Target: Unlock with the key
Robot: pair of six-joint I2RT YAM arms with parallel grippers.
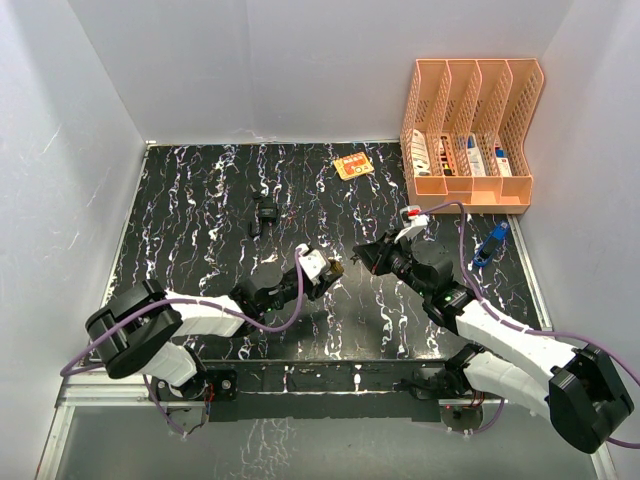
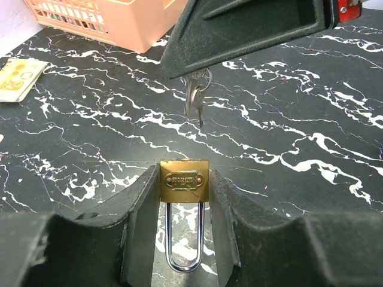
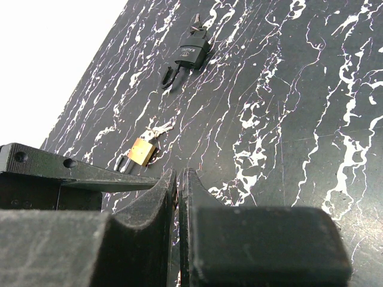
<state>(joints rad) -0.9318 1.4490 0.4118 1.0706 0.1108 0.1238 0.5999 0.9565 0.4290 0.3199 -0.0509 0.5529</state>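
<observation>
A black marbled table (image 1: pixel 200 200) sits between plain white walls, with an orange file rack (image 1: pixel 470 130) at the far right, a small card (image 1: pixel 353 165) near the far edge and a spare black padlock (image 1: pixel 265 215) lying left of centre. From above, the left gripper (image 1: pixel 322 266) and the right gripper (image 1: pixel 372 255) face each other near the middle of the table, close but apart. The left one carries the brass padlock (image 1: pixel 336 266) at its tip. In the left wrist view, that gripper is clamped on the lock body from both sides, opened only as wide as the brass. The shackle runs back between the fingers (image 2: pixel 140 221) toward the camera. The keys (image 2: pixel 196 98) dangle on the far side, beneath the right gripper, clear of the lock and well above its level. The keyhole probably faces away on the far end, but it is not visible here. In the right wrist view the pads are pressed nearly together with only a thin slit between them, which fits a pinch on the keys, though they are hidden from this camera. Another brass lock shows beyond to the left. To do the step well, the right arm should lower and level one key blade in line with the lock's far end. The left should hold the lock rigid and square, and the key should go in slowly before it is turned.
</observation>
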